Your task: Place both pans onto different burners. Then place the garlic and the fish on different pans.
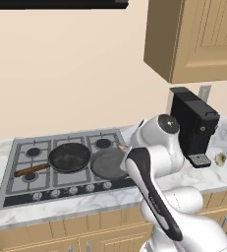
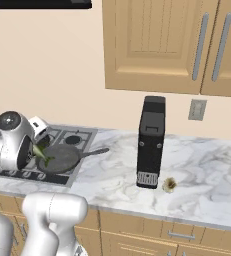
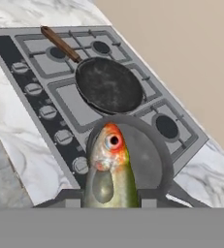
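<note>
Fish (image 3: 109, 167) above pan (image 3: 150, 160) (cooktop's right)

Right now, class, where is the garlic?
The garlic sits on the marble counter, just right of the black coffee machine, apart from the cooktop and both pans.

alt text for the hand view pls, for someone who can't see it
A fish with an orange-red head is held in the gripper right in front of the camera, above the dark grey pan on the steel cooktop. Beyond it, the black pan with a wooden handle sits on the middle burner, with marble counter alongside.
</note>
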Motion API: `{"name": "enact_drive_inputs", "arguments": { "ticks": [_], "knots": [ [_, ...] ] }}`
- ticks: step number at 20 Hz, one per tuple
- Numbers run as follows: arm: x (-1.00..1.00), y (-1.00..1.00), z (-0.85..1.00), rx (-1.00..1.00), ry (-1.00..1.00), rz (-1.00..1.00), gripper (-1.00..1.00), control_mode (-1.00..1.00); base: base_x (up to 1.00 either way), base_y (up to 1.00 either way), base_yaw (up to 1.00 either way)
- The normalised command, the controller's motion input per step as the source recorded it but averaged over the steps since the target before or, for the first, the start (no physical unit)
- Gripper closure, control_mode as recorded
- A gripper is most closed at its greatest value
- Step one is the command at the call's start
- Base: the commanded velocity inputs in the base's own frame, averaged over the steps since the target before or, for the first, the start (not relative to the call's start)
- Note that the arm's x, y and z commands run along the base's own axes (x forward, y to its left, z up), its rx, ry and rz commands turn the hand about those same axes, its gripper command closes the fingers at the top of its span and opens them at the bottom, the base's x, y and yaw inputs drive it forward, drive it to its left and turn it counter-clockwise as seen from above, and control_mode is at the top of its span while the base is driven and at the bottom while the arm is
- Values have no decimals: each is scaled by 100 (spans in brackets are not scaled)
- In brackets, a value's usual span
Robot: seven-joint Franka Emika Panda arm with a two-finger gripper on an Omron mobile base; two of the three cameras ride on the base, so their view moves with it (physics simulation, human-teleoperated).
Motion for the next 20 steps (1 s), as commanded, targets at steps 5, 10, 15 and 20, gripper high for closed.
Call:
{"name": "enact_drive_inputs", "arguments": {
  "ticks": [5, 10, 15, 20],
  "knots": [
    [23, 14, 0, -1, 0, 1, 100, -100, 0, 0, 0],
    [19, 0, -4, -1, 0, 1, 100, -100, 0, 0, 0],
    [7, 0, -17, -6, 2, 2, 100, -100, 0, 0, 0],
    [2, 0, -34, -9, 1, 0, 100, -100, 0, 0, 0]
  ]
}}
